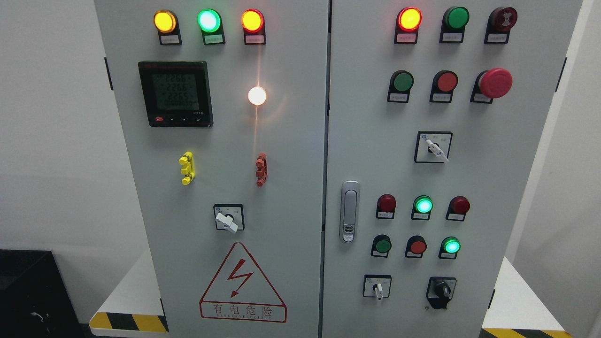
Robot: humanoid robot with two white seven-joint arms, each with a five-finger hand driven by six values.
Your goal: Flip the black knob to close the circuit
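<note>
Cabinet (pixel 281 188) with two grey doors fills the head view. No robot hand or arm is visible, so hand pose and finger state cannot be told. Right door (pixel 469 178) carries the black knob (pixel 441 291) at its lower right, below a green lamp (pixel 451 246).

Just one view, from the head: facing the grey cabinet (pixel 291 188) straight on, tilted slightly downward, fairly close, both door panels filling the frame, top edge cut off, walls either side.
</note>
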